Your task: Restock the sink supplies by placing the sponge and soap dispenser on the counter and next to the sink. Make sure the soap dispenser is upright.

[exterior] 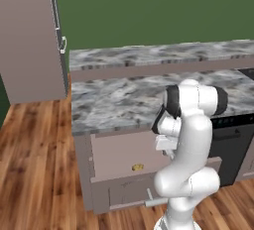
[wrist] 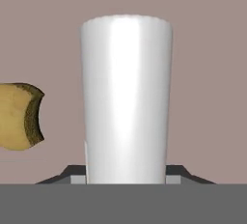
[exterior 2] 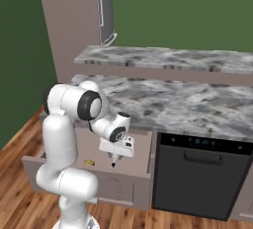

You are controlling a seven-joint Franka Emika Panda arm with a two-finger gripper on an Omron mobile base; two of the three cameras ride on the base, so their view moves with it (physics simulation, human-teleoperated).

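Reaching down into an open drawer (exterior 2: 141, 161), the hand (exterior 2: 114, 163) has its two fingers (wrist: 77, 175) pressed together on the soap dispenser (wrist: 126, 97). In the hand view this white bottle stands between the dark finger tips and runs up toward 12 o'clock, with the brown drawer floor behind it. The sponge (wrist: 19, 117) is a small yellow-orange lump with a dark edge; it sits at 9 o'clock from the bottle, near it but not touching. In the right base view the sponge (exterior 2: 89, 163) lies on the drawer floor at 9 o'clock from the hand, and in the left base view the sponge (exterior: 137, 167) shows as a small yellow spot in the same drawer. The white arm (exterior: 191, 140) bends over the drawer front. Above the drawer is the grey-and-white marbled tabletop (exterior 2: 197, 104). A black dishwasher door (exterior 2: 200, 178) sits at 3 o'clock from the drawer. A tall brown cabinet (exterior: 30, 35) stands farther back, by the green wall (exterior: 149, 6). Wood floor (exterior: 34, 174) lies below.
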